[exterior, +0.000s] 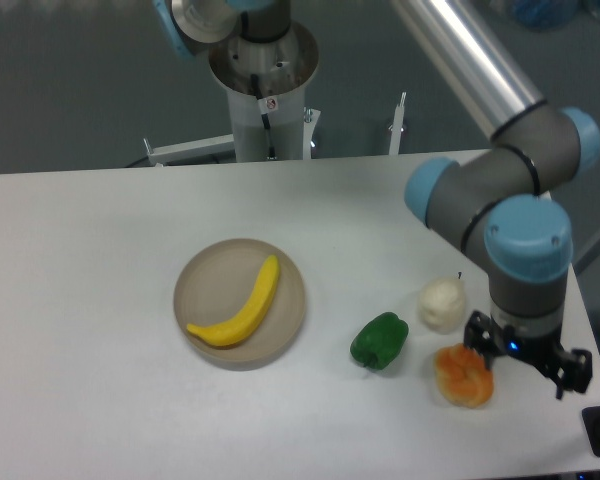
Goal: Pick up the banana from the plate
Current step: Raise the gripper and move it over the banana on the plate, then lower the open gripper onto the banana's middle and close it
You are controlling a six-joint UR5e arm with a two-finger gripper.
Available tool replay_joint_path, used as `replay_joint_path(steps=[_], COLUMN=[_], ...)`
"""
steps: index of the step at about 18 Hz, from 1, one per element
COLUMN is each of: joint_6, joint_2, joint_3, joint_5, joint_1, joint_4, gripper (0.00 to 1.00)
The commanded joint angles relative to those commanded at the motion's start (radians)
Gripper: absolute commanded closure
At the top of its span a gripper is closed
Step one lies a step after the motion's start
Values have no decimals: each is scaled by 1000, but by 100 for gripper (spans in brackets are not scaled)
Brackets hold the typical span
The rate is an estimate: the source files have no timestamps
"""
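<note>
The yellow banana lies diagonally on the round beige plate, left of the table's middle. Its upper tip points toward the back right and its lower end rests near the plate's front left rim. My gripper is far to the right, near the table's front right corner and well away from the plate. Its black fingers show below the blue-capped wrist. The fingers are open. Nothing shows as held.
A lumpy orange item lies just left of the gripper, close to or touching it. A white lumpy item and a green pepper lie between the plate and the gripper. The arm's base stands behind the table.
</note>
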Motion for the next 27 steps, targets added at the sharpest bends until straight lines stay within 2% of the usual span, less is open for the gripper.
replay_joint_path(steps=[3, 5, 7, 9, 12, 15, 17, 20, 22, 24, 27], joint_6=[-21, -70, -150, -202, -291, -350, -351, -359, -362, -374, -391], joint_2=[77, 117, 150, 177, 209, 250, 272, 299, 301, 296, 289], joint_3=[-52, -98, -161, -224, -281, -369, -435, -573, -647, -672, -687], joint_5=[-9, -84, -152, -170, -219, -284, -284, -276, -273, -271, -271], joint_1=[-2, -2, -3, -12, -43, -48, -70, -123, -143, -170, -187], joint_4=[-97, -120, -125, -122, -125, -111, -62, 119, 211, 240, 245], gripper=[0, 0, 0, 0, 0, 0, 0, 0, 0, 0, 0])
